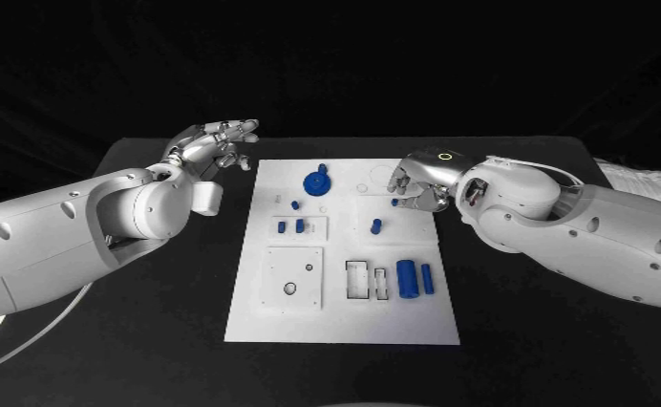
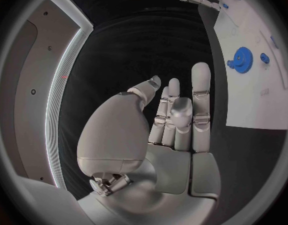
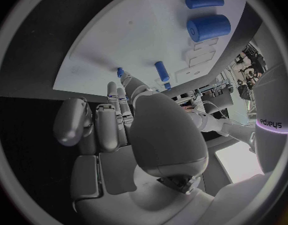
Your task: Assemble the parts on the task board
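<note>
The white task board point(image 1: 345, 316) lies in the middle of the black table. On it are a blue gear point(image 1: 317, 182), two short blue pegs point(image 1: 290, 226), another peg point(image 1: 376, 226), a thick blue cylinder point(image 1: 408, 278) and a thinner one point(image 1: 427, 278). My right hand point(image 1: 417, 182) hovers over the board's far right part. Its thumb tip is at a small blue part point(image 3: 120, 72), the fingers still apart from it. My left hand point(image 1: 221, 144) is off the board's far left corner with its fingers point(image 2: 200, 85) partly bent, holding nothing. The gear point(image 2: 242, 60) lies well away from it.
A white square plate with holes point(image 1: 295, 278) and narrow slots point(image 1: 368, 278) occupy the board's near half. Bare black table point(image 1: 165, 331) runs along both sides of the board.
</note>
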You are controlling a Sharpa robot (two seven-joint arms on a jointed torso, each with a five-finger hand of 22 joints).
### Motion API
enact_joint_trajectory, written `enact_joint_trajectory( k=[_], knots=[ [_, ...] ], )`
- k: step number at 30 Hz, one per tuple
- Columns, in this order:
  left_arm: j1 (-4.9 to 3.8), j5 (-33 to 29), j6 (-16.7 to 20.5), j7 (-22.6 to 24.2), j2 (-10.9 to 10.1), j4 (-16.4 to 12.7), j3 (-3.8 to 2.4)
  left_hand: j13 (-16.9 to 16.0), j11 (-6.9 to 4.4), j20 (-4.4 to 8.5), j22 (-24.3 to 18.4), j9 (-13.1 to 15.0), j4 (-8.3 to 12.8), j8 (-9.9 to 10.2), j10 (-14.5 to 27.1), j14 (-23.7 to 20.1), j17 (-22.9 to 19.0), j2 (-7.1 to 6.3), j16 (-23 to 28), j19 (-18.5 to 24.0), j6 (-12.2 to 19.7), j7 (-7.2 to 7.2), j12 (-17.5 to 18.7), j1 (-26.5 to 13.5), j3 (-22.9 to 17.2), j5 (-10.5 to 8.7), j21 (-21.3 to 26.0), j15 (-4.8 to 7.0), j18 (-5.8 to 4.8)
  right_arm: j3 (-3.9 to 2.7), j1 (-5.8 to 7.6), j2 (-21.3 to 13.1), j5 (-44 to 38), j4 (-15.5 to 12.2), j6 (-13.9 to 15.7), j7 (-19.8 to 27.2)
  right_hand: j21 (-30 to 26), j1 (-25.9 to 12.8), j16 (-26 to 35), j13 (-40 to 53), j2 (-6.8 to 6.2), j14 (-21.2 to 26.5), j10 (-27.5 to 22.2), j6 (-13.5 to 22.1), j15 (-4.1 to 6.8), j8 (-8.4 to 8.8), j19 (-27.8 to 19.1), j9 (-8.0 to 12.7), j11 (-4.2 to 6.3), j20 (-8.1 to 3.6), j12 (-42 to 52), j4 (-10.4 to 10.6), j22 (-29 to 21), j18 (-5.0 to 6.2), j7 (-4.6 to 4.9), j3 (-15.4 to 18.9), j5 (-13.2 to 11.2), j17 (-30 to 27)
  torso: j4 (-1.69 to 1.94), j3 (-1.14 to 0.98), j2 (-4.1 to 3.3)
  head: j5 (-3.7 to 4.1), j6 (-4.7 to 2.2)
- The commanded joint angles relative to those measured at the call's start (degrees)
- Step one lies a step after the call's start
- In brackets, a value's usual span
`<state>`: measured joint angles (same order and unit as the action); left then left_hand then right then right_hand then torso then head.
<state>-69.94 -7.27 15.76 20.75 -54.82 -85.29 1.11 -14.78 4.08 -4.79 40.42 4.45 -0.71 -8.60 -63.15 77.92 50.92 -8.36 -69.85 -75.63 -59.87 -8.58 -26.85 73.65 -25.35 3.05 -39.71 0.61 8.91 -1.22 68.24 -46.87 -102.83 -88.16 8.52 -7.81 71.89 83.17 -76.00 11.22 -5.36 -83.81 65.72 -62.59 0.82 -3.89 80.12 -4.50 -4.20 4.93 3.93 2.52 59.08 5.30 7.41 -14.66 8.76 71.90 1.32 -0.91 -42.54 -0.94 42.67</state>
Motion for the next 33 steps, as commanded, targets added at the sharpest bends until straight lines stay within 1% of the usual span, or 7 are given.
enact_joint_trajectory(
  k=[1,8,12,16,21,30,33],
  knots=[
    [-0.01,-0.83,-1.19,1.03,0.06,-0.32,-0.02,-0.11,-0.1,-0.23,-0.05,-0.07,0.19,-0.25,0.56,-0.34,-0.02,0.49,0.18,0.15,0.44,-0.15,-0.37,0.22,0.32,0.11,0.34,0.03,0.88,0.03,-0.15,0.38,-2.59,0.16,-3.18,-0.92,0.08,-0.21,0.15,-0.49,-0.4,-3.07,0.42,-0.66,0.23,-0.05,0.2,-0.11,0.19,-0.09,-0.16,0.0,-0.14,0.54,0.01,-0.75,-0.44,-0.07,0.01,0.0,0.01,-0.05,0.2],
    [0.0,-0.64,-1.18,0.65,0.02,-0.59,-0.02,-0.28,0.05,-0.29,-0.17,-0.12,0.26,-0.26,1.18,-0.34,-0.04,0.53,0.1,0.14,0.87,-0.32,-0.78,0.29,0.5,0.11,0.5,-0.07,0.89,0.06,-0.6,0.95,-3.59,0.35,-4.4,-1.34,0.03,-1.0,0.12,-1.75,-0.95,-3.05,1.14,-1.48,0.61,-0.05,0.2,-0.2,0.46,-0.49,-0.15,-0.07,-0.18,0.53,-0.26,-2.78,-0.71,-0.23,0.02,-0.04,0.03,-0.27,0.41],
    [0.0,-0.58,-1.13,0.4,-0.02,-0.64,-0.02,-0.39,0.17,-0.35,-0.2,-0.17,0.29,-0.25,1.69,-0.35,-0.06,0.6,0.04,0.11,1.23,-0.44,-1.08,0.33,0.62,0.11,0.57,-0.16,0.88,0.06,-0.78,1.23,-4.43,0.44,-4.05,-1.97,0.01,-1.34,0.09,-2.24,-1.0,-3.05,1.52,-1.85,0.72,-0.04,0.21,-0.25,0.51,-0.62,-0.16,-0.07,-0.19,0.52,-0.32,-3.71,-0.9,-0.27,-0.08,-0.03,0.03,-0.44,0.38],
    [0.0,-0.32,-1.1,0.15,-0.04,-0.72,-0.02,-0.47,0.24,-0.4,-0.19,-0.19,0.33,-0.27,2.02,-0.33,0.01,0.65,-0.05,0.08,1.46,-0.51,-1.3,0.38,0.69,0.11,0.58,-0.21,0.87,0.07,-0.93,1.62,-5.56,0.65,-3.61,-2.8,-0.01,-1.93,0.01,-3.06,-1.23,-3.05,1.84,-2.12,0.72,0.07,0.24,-0.26,0.53,-0.71,-0.21,-0.1,-0.17,0.51,-0.29,-5.31,-2.09,-0.31,-0.01,-0.05,0.04,-0.34,0.45],
    [-0.01,-0.19,-1.06,-0.16,-0.08,-0.83,-0.02,-0.57,0.34,-0.45,-0.32,-0.21,0.36,-0.3,2.46,-0.34,-0.05,0.75,-0.09,0.09,1.76,-0.61,-1.6,0.44,0.77,0.11,0.75,-0.28,0.89,0.08,-1.14,2.01,-6.47,0.82,-3.16,-3.21,0.01,-2.3,-0.06,-3.65,-1.27,-3.04,2.02,-2.39,0.51,0.06,0.28,-0.29,0.47,-0.6,-0.21,-0.17,-0.11,0.47,-0.24,-6.69,-2.7,-0.33,0.02,-0.07,0.0,-0.42,0.55],
    [-0.01,-0.12,-0.98,-0.67,-0.16,-0.9,-0.02,-0.67,0.45,-0.52,-0.39,-0.23,0.37,-0.34,2.94,-0.37,-0.11,0.83,-0.13,0.08,2.09,-0.72,-1.9,0.47,0.88,0.11,0.85,-0.37,0.9,0.09,-1.35,2.47,-6.78,1.08,-3.01,-3.12,0.09,-2.64,-0.27,-4.43,-0.8,-3.03,2.84,-3.41,0.17,-0.18,0.33,-0.52,0.28,-0.26,-0.06,-0.6,0.05,0.46,-0.1,-9.32,-2.98,-0.28,-0.01,-0.06,-0.01,-0.52,0.74],
    [-0.01,-0.01,-0.89,-0.82,-0.15,-0.91,-0.02,-0.7,0.48,-0.54,-0.44,-0.24,0.37,-0.36,3.08,-0.37,-0.11,0.87,-0.15,0.09,2.18,-0.75,-2.0,0.48,0.9,0.12,0.91,-0.39,0.9,0.1,-1.41,2.62,-6.79,1.2,-3.6,-3.19,0.22,-2.69,-0.42,-4.58,-0.17,-3.04,3.62,-4.17,0.3,-0.43,0.39,-0.73,0.51,-0.32,0.11,-0.83,0.26,0.44,-0.29,-10.49,-3.51,-0.18,-0.03,-0.08,0.0,-0.52,0.86]
  ],
)
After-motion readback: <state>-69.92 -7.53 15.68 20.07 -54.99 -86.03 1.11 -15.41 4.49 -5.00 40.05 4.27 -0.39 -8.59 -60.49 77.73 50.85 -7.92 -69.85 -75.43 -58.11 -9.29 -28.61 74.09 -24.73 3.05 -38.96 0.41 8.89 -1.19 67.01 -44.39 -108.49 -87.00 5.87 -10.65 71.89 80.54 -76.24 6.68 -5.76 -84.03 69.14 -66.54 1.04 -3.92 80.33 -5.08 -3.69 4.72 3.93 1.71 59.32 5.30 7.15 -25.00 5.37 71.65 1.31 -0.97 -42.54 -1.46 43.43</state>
